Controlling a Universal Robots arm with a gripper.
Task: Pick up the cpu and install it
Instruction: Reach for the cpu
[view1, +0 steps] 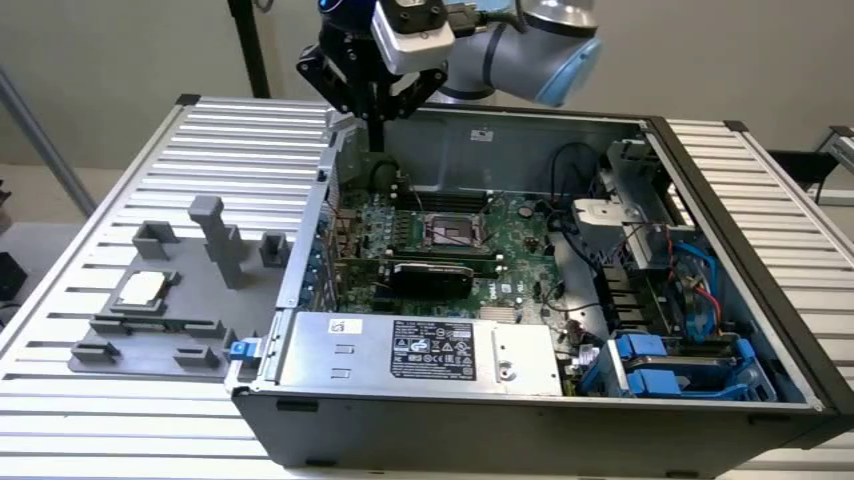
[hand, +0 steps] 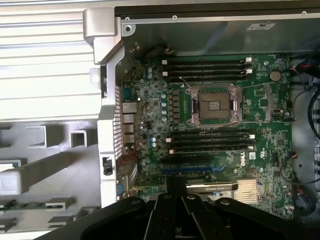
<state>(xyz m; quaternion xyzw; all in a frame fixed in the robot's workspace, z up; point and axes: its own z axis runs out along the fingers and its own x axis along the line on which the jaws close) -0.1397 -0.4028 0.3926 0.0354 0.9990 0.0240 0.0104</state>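
Power supply (view1: 414, 350) fronts the open case (view1: 534, 425). Left, cpu (view1: 143, 289) lies on grey fixture (view1: 174, 338); gripper (view1: 378, 140) hangs closed, empty, far side.

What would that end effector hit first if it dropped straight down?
The end effector would probably meet the green circuit board near its black expansion slots, inside the grey computer case; depth is unclear.

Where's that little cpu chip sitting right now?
The cpu lies on the grey fixture at the exterior view's left, outside the open computer case.
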